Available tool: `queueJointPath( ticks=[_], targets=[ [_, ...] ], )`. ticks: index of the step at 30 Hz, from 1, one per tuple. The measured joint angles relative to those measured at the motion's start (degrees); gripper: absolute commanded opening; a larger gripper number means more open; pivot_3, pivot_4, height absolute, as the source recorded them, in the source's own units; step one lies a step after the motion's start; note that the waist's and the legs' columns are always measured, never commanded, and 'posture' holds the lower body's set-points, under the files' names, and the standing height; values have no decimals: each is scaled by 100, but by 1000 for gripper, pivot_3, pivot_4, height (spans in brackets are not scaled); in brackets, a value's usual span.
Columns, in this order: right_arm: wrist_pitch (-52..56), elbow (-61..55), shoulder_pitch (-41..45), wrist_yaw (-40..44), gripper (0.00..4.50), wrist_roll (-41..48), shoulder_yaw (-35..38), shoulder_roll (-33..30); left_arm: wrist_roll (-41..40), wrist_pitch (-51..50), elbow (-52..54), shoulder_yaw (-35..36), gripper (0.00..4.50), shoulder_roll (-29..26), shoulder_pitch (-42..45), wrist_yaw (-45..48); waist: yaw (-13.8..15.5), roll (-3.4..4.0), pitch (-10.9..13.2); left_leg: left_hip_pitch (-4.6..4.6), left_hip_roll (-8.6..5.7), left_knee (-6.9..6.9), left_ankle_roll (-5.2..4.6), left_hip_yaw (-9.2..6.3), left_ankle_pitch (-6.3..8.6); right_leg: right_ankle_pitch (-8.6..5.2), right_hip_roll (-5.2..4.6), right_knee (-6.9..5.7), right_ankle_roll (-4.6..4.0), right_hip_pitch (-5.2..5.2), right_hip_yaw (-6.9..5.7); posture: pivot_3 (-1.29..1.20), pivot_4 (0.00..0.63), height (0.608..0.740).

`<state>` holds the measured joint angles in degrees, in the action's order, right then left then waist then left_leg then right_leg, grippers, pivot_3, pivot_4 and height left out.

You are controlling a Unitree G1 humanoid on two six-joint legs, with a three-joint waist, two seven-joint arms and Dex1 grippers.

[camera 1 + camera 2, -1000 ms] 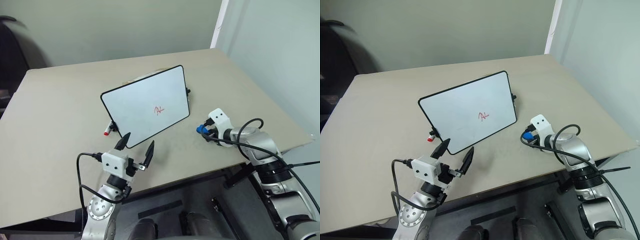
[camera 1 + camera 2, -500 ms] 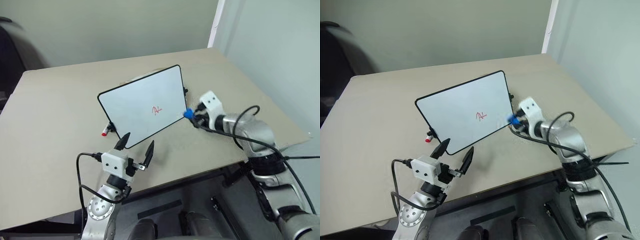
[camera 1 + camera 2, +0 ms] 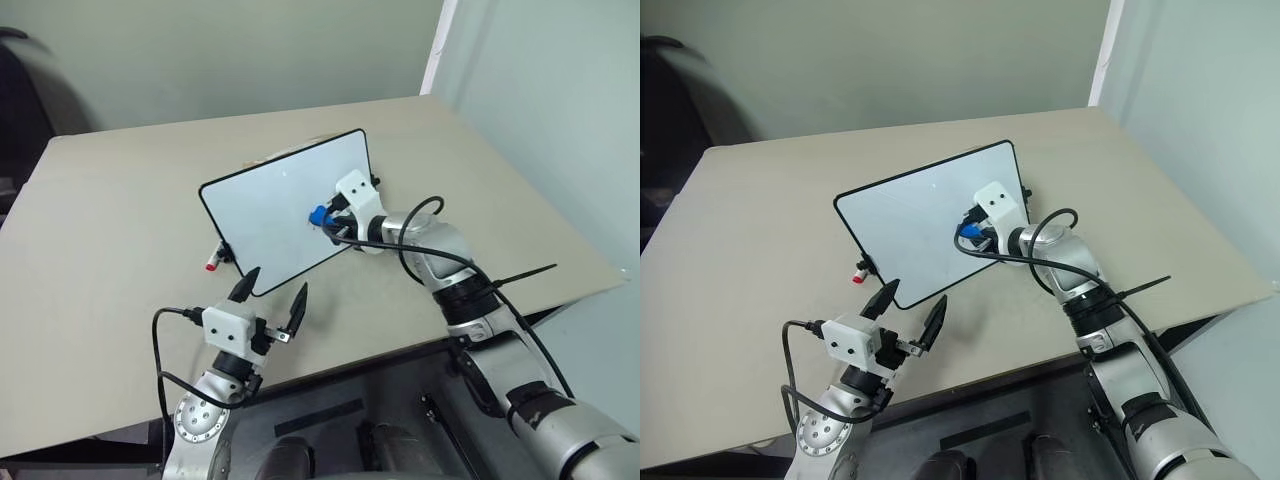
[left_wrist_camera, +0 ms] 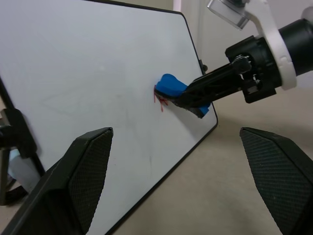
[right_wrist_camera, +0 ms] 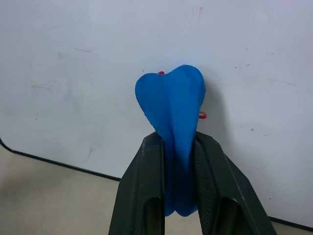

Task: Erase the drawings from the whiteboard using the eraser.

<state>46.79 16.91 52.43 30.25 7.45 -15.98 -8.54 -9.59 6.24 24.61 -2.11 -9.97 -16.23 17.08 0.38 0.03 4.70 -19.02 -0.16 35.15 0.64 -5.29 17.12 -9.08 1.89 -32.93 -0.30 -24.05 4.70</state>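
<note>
Eraser (image 5: 171, 115) pinched in right gripper (image 5: 178, 147) | pressed on drawings (image 4: 159, 99), whiteboard (image 3: 260, 205) | left gripper (image 3: 272, 288) spread, empty

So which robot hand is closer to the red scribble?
The right. The right gripper presses the blue eraser onto the red scribble on the whiteboard. The left gripper hangs open in front of the board's lower edge, apart from it.

Red-capped marker (image 3: 213, 265) lying on beige table (image 3: 120, 210).
</note>
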Motion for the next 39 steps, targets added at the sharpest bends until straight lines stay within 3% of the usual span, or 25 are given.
queueJointPath(
  ticks=[11, 27, 39],
  targets=[
    [-174, 741, -18, -9, 431, -507, -320, 113, -9, 1, 39, 4, 4500, 4, -85, -19, -23, -1, 12, -5, 1, 1, 20, 2, 10, -12, 1, -2, 19, -21, -2, 0, 150, 739],
    [-276, 623, 481, -116, 431, -532, 124, 175, -17, 2, 40, 33, 4500, 4, -30, -12, -55, -4, 26, -2, 2, 1, 6, 7, -5, 5, 2, -3, -3, -28, -4, 0, 150, 739],
    [-197, 471, 47, -108, 431, -655, -209, 365, -9, 7, 39, 27, 4500, 16, -37, -18, -65, -7, 16, 3, 2, -1, 8, 8, -3, 8, 2, -3, -2, -20, -6, 0, 150, 739]
  ],
)
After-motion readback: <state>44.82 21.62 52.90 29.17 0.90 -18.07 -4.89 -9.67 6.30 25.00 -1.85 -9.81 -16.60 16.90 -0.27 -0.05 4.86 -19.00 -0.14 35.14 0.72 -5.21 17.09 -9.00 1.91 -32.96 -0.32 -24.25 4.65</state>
